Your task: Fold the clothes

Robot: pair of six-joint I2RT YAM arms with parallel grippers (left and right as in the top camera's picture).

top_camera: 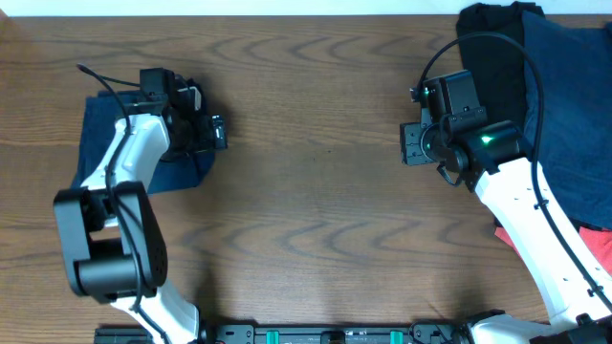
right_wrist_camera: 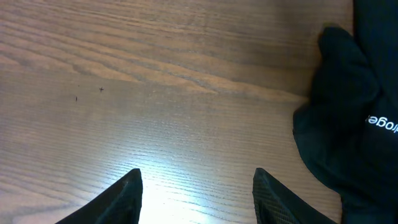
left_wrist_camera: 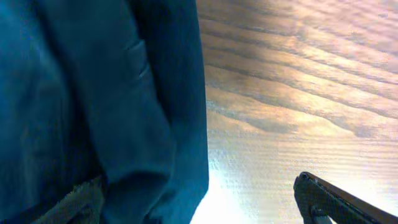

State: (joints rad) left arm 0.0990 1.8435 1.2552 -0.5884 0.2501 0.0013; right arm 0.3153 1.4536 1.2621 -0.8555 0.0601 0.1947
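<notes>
Soft navy shorts (top_camera: 98,124) lie folded in a flat rectangle on the left of the glossy, wavy-grained wooden table (top_camera: 316,201), beneath the left gripper (top_camera: 212,134); its fingers are spread wide. The right gripper (top_camera: 411,145) hangs parted and empty beside a rumpled black garment (top_camera: 488,38), a navy garment (top_camera: 574,115) and a coral-red garment (top_camera: 602,244)

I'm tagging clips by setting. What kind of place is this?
Probably a robotics lab bench: a left arm and right arm at a wooden table, with navy shorts and a heap of clothes as practice material.
</notes>
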